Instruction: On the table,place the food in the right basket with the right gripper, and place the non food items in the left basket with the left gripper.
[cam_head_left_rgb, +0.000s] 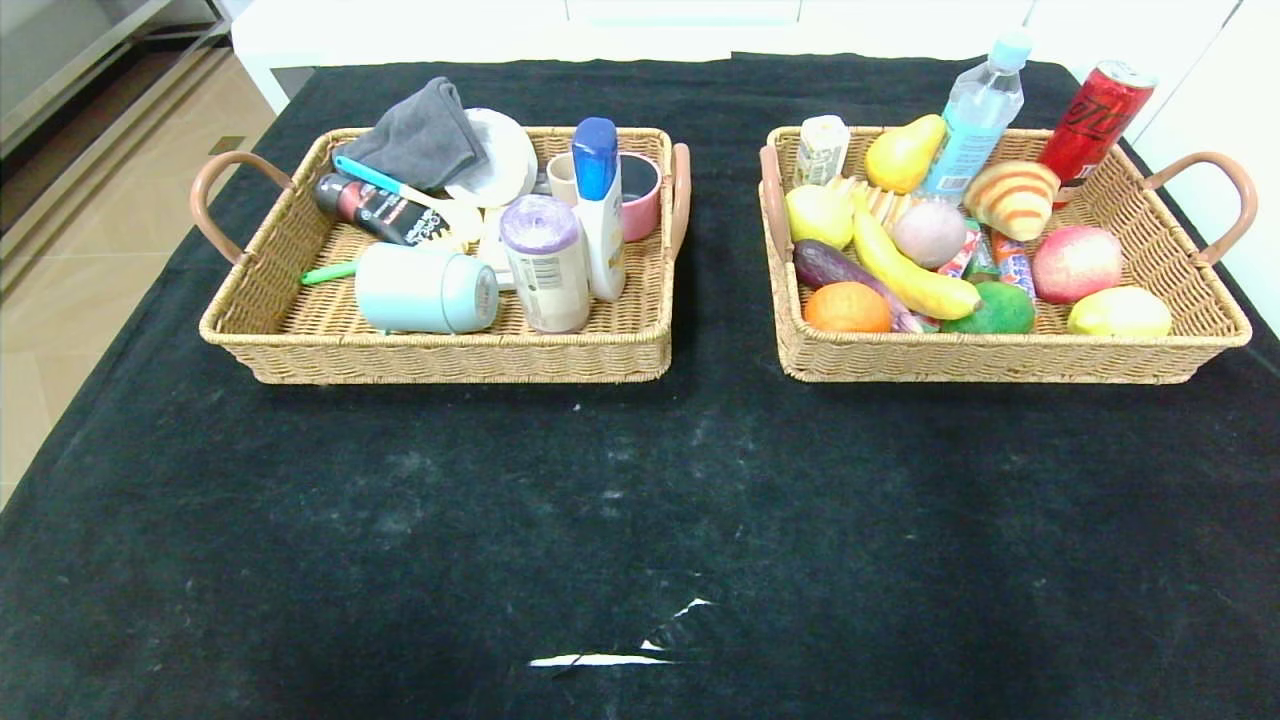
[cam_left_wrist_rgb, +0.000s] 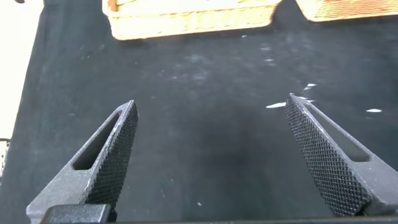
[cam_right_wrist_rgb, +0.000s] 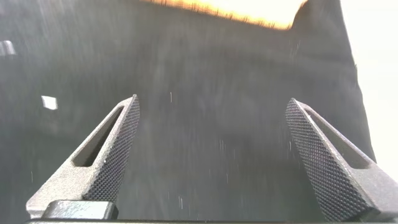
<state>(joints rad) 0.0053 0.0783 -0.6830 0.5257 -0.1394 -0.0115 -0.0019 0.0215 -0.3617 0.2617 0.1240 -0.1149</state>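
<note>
The left basket holds non-food items: a grey cloth, a white and blue bottle, a pale green cup lying on its side, and a purple-lidded jar. The right basket holds food: a banana, an orange, an apple, a water bottle and a red can. Neither arm shows in the head view. My left gripper is open and empty above the black cloth. My right gripper is open and empty above the cloth.
The table is covered by a black cloth with a white tear near the front edge. In the left wrist view the edge of the left basket lies far ahead. The right wrist view is blurred.
</note>
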